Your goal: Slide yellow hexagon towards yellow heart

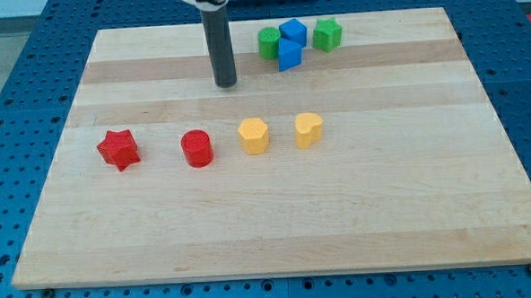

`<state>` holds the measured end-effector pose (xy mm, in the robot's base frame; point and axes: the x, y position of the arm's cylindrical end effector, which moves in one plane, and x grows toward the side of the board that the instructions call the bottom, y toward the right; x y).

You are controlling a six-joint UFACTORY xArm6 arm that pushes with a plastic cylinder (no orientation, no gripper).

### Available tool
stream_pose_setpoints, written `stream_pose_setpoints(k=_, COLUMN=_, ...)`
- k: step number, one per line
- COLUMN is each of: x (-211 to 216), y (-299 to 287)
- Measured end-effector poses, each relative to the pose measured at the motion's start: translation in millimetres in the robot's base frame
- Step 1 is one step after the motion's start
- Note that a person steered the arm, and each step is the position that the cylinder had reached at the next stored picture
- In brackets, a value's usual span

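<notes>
The yellow hexagon sits near the middle of the wooden board. The yellow heart stands just to its right, with a small gap between them. My tip is above the hexagon in the view, slightly to its left, well apart from it and touching no block. The dark rod rises from the tip to the view's top edge.
A red cylinder lies left of the hexagon, and a red star farther left. Near the view's top are a green cylinder, two blue blocks and a green block, clustered together.
</notes>
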<state>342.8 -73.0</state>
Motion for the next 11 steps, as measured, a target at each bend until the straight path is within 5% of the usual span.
stream_pose_setpoints(k=3, x=16, y=0)
stream_pose_setpoints(k=4, x=76, y=0)
stream_pose_setpoints(k=7, x=112, y=10)
stream_pose_setpoints(k=11, x=104, y=96)
